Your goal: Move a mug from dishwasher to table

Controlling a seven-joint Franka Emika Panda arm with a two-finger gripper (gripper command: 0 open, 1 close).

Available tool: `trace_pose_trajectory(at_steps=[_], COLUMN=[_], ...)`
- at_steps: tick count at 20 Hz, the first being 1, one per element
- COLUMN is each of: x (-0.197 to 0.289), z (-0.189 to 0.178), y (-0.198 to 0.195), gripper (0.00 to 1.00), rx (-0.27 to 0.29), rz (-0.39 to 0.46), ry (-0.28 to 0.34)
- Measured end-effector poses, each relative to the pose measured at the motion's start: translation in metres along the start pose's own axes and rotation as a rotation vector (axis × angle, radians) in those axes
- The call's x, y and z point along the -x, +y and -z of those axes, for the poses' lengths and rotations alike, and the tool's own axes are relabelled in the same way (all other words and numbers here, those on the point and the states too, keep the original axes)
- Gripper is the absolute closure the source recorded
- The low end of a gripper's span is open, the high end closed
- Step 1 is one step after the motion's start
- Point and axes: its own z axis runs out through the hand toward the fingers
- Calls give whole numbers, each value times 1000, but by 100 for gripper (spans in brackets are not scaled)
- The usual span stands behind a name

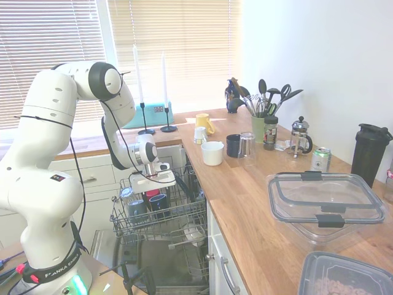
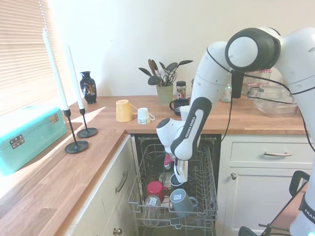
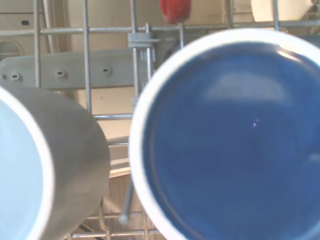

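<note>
Down in the pulled-out grey wire rack (image 1: 184, 212) of the built-in dishwasher (image 2: 194, 147), the white Franka arm's two-finger gripper (image 2: 178, 181) hangs right over the dark navy glossy ceramic mug (image 1: 158, 201), which sits mouth-down in the rack, just beside a paler grey-blue mug (image 1: 136, 208) and near a red mug (image 2: 155, 189). The wrist view is filled by the navy mug's pale foot ring and deep blue underside (image 3: 235, 145), with the grey mug's wall (image 3: 65, 170) close alongside. Whether the fingers are spread or closed on the mug cannot be told from either outside view. The step in hand looks like the reach-and-grasp; next, by this reading, comes a firm pinch on the mug's wall, a straight lift clear of the wire tines and neighbouring mugs, then a swing up to the long light-brown wooden worktop (image 1: 258, 209). Lettering on the arm reads "FRANKA EMIKA" (image 2: 189, 127); the grey mug carries small white print, too small to read
</note>
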Motion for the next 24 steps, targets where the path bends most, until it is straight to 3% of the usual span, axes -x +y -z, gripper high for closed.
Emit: trace_pose_trajectory(at_steps=[16,17,24], x=[7,6,3], z=[-36,-37,-38], y=[-14,-13,-8], gripper=[0,100,100], rx=[-4,-5,-19], rz=[62,60,69], ry=[-11,-9,-4])
